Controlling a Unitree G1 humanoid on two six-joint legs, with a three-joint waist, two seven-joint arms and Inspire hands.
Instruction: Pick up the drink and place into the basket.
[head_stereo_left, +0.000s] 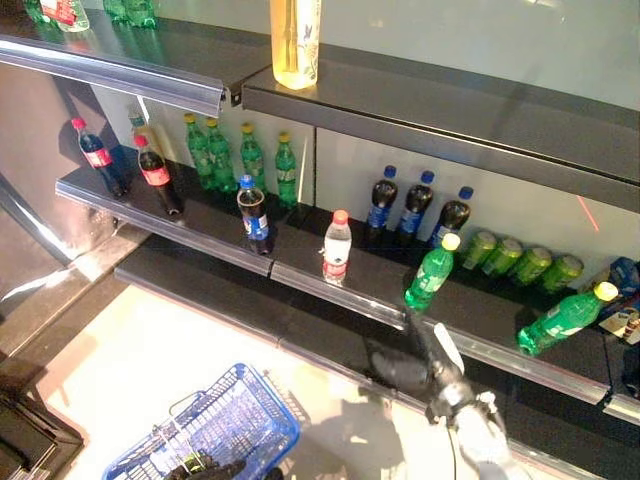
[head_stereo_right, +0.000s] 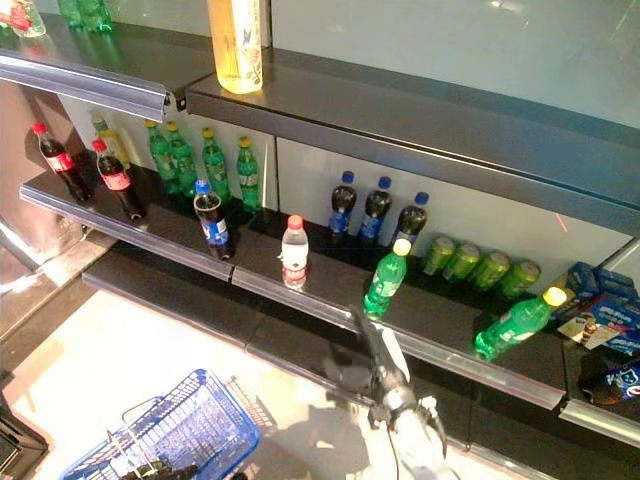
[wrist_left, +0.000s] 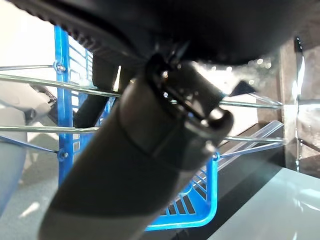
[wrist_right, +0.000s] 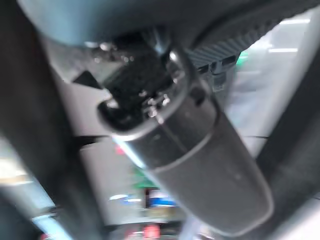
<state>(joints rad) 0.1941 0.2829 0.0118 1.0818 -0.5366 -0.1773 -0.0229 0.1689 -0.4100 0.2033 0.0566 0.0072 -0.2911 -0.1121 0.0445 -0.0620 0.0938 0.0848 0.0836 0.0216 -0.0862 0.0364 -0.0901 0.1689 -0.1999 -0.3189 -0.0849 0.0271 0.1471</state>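
A green bottle with a yellow cap (head_stereo_left: 430, 275) stands slightly tilted near the front edge of the middle shelf (head_stereo_left: 330, 285). My right hand (head_stereo_left: 405, 365) is just below and in front of it, under the shelf lip, open, with fingers pointing up towards the bottle and touching nothing. The same hand (head_stereo_right: 372, 368) sits under the bottle (head_stereo_right: 385, 280) in the right eye view. A blue wire basket (head_stereo_left: 220, 420) hangs low at the left. My left hand (head_stereo_left: 200, 467) grips its metal handle (wrist_left: 250, 102), thumb (wrist_left: 150, 150) across the wires.
The middle shelf also carries a red-capped water bottle (head_stereo_left: 337, 247), a blue-capped cola bottle (head_stereo_left: 254, 215), dark bottles (head_stereo_left: 410, 205), green cans (head_stereo_left: 520, 260), a standing green bottle (head_stereo_left: 560, 318) and red-capped colas (head_stereo_left: 157, 175). A yellow bottle (head_stereo_left: 295, 40) stands on the upper shelf.
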